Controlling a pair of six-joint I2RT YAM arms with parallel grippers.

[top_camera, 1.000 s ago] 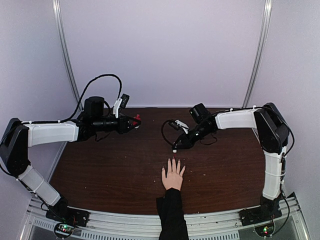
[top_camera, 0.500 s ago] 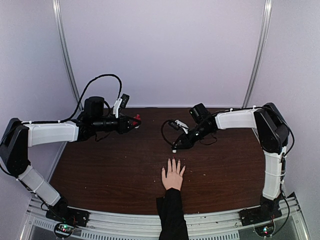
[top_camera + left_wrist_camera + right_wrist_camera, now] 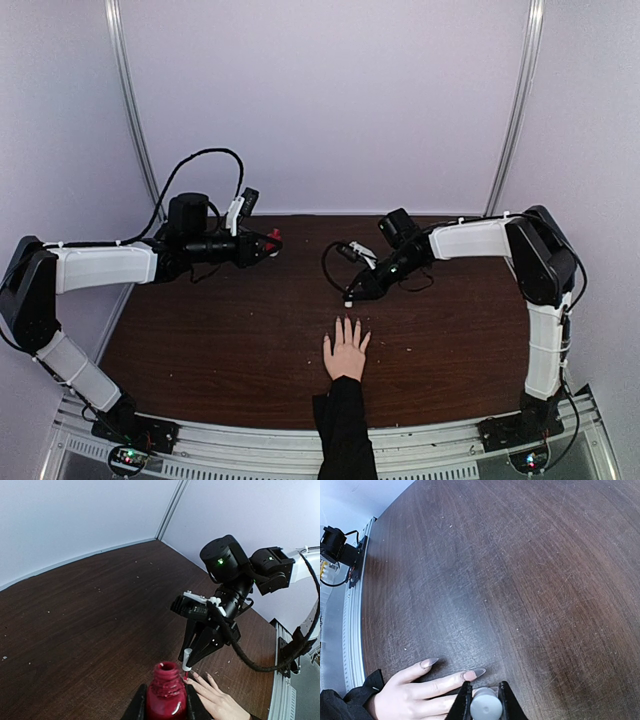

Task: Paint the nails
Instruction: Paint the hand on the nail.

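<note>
The left end effector (image 3: 268,243) clamps the open red bottle (image 3: 165,692) well apart from the hand (image 3: 346,352), probably to keep it clear. The right end effector (image 3: 352,293) pinches the white brush cap (image 3: 485,706) just above the nails (image 3: 479,672). The hand lies flat on the counter (image 3: 220,330), ready for painting.

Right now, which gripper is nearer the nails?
Right. The right gripper, shut on the white brush cap, sits right beside the nails. The left gripper holds the red polish bottle far off to the left.

Soft even light, faint shadows, wide-angle curvature in wrist views.
</note>
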